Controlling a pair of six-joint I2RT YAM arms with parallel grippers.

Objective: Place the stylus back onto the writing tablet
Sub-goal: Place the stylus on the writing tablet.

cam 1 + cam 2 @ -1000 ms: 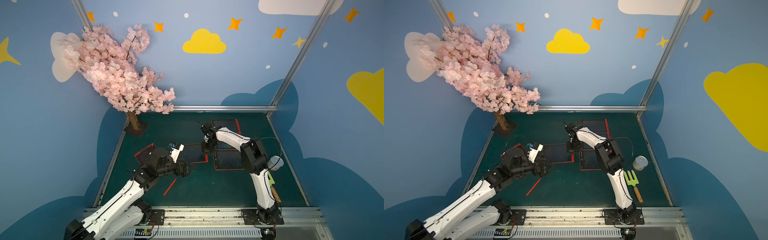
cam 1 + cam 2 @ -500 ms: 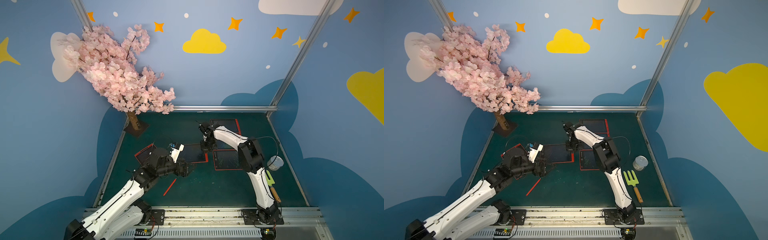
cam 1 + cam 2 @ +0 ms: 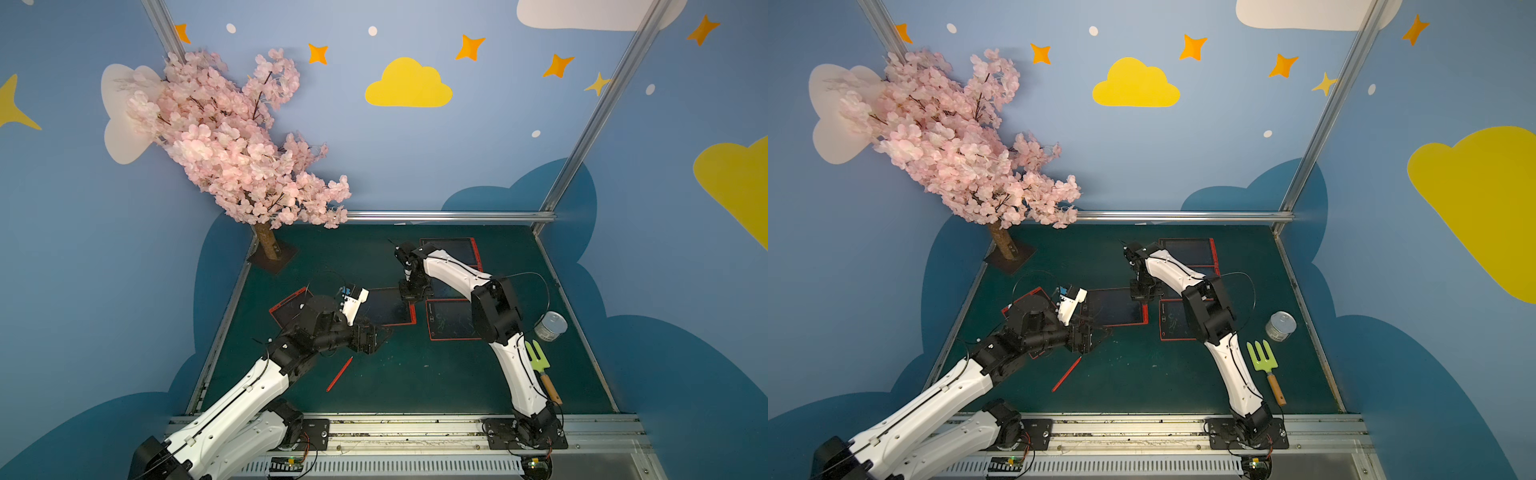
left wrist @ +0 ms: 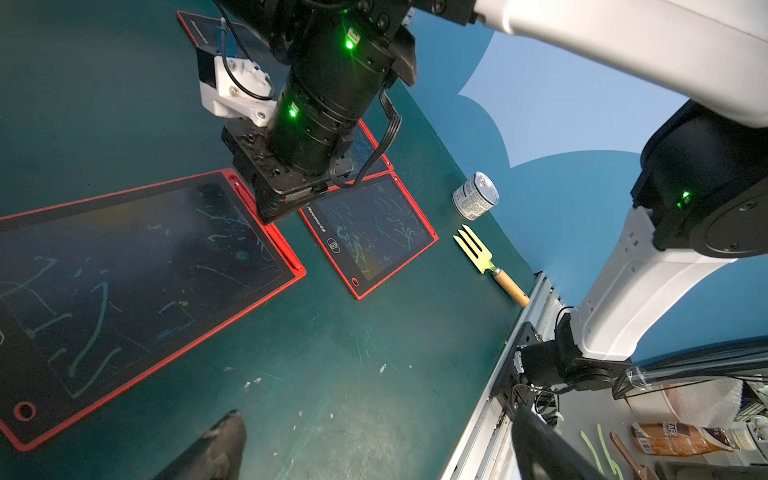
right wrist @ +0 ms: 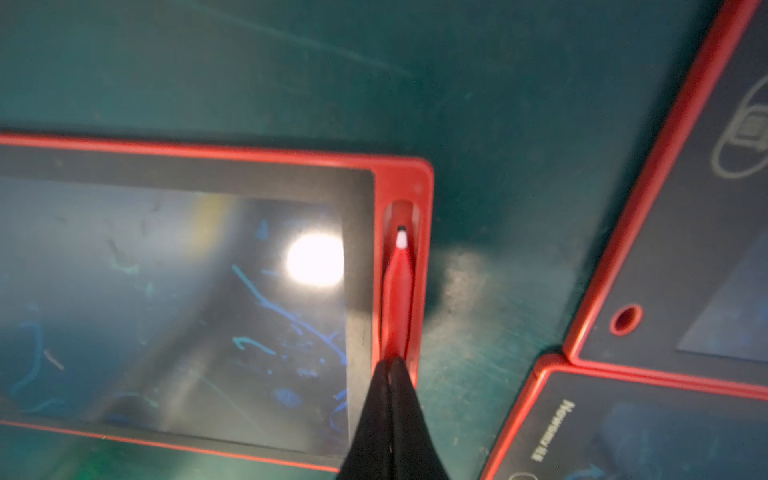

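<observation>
Plainly, the right jaws are shut: their two dark tips meet and rest from above on the barrel of the red stylus, not clamped around it. The stylus lies lengthwise in the groove along one edge of the writing tablet, with its white tip toward the frame's corner. I cannot tell whether it is pressed fully home.

The stylus looks like a thin, light, stiff plastic rod with a smooth barrel, so it would probably roll or skid if nudged sideways. Out of the groove, the best hold is across the barrel near its middle. Once it is in the groove, a gentle press from above suits it better than a pinch. The tablet looks thin and light too, so it may slide on the surface under a slanted push. Its screen marks easily, so the tips are best kept on the frame.

The right arm reaches out over the middle of the surface, with the wrist bent so the jaws point steeply down at the tablet's edge. The left jaws stand wide open and empty, low by the same tablet's near edge, on a left arm stretched low and forward. A second stylus lies loose on the surface just beside that arm, clear of every tablet.
</observation>
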